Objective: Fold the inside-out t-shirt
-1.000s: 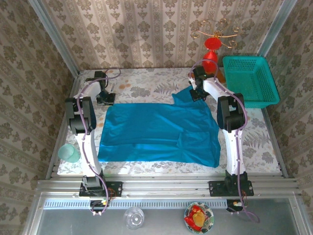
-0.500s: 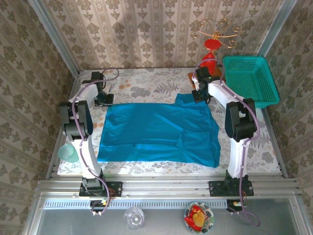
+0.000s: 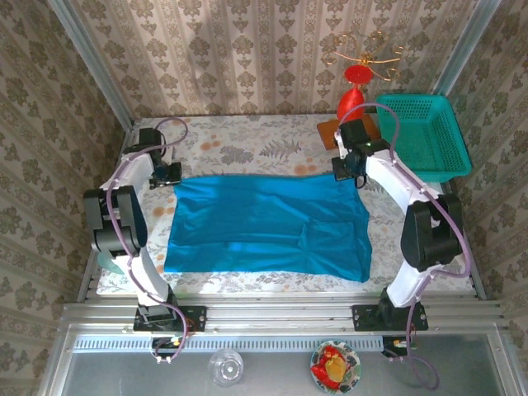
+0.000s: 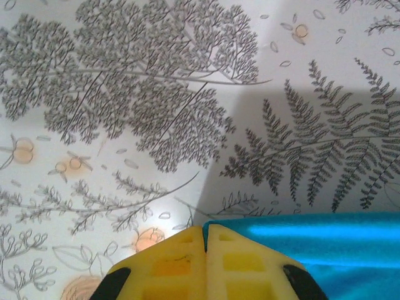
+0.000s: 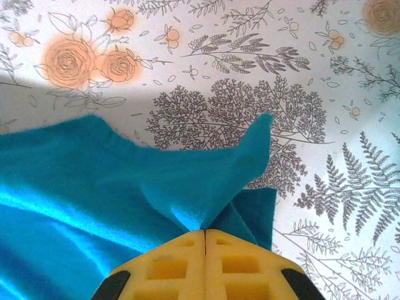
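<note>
Inside-out t-shirt (image 3: pixel 268 227) lies spread flat mid-tabletop (image 3: pixel 239 148), roughly rectangular, long axis left-right, near edge close to the tabletop's near edge. Left tool (image 3: pixel 171 173) sits at the shirt's far-left corner, right tool (image 3: pixel 348 167) at the far-right corner, and the far hem runs nearly straight between them. Left wrist view: left tool (image 4: pixel 206 234) has its yellow pads (image 4: pixel 169 265) fully together with no gap. The blue fabric (image 4: pixel 325 244) comes in from the right and its corner ends right at the pad seam, so it looks like a pinch on the very tip only. Right wrist view: right tool (image 5: pixel 205 234) also has its pads pressed together, with a tented fold of the shirt (image 5: pixel 75 187) drawn up into the seam. One loose flap pokes out far of the pinch and a small tab lies just right of it. The rest of the cloth spreads left of the tool over the floral print. So both tools are clamped on the far corners, with the shirt body near of both. Teal mesh basket (image 3: pixel 417 132) is at the far right, beside the right arm and apart from the shirt. A red ornament (image 3: pixel 355 82) stands far of the right tool.
</note>
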